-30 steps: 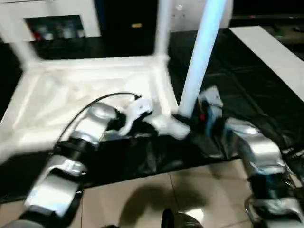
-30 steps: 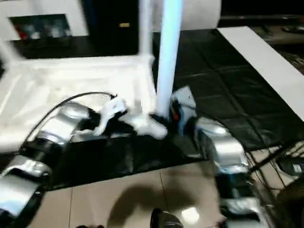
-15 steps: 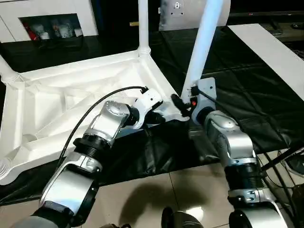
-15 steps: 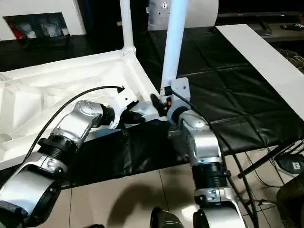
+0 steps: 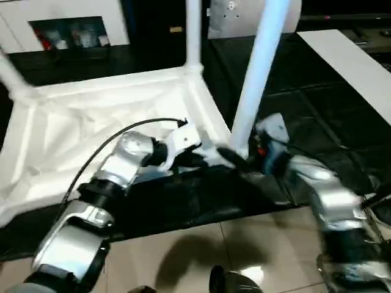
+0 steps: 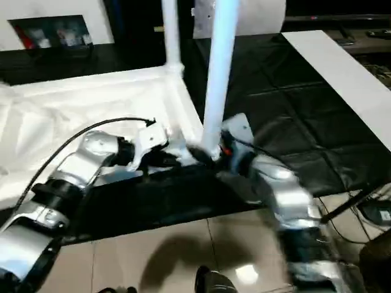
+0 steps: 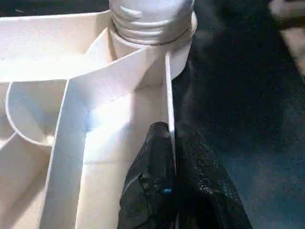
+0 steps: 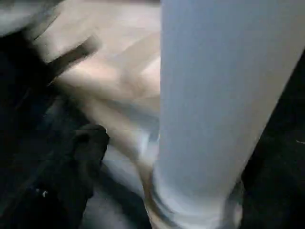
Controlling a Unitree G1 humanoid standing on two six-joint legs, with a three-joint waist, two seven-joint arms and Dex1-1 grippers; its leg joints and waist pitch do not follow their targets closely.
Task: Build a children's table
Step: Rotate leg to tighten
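Children's table [image 5: 91,116] upturned, unmarked; left claw [image 7: 170,143] pinching its rim.

White plastic children's table [image 5: 110,116] is lying upside down on a black surface, its ribbed hollow underside facing up. The rectangular top is spreading from the centre toward nine o'clock. Long round tapering legs are standing upright in the corner sockets: one leg [image 5: 259,73] is rising at the near corner at about two o'clock, a second leg [image 5: 193,33] is standing at the far corner at twelve o'clock, and a third leg [image 5: 13,76] is leaning into view at ten o'clock. The threaded leg base [image 7: 150,21] is sitting seated in its round corner socket.
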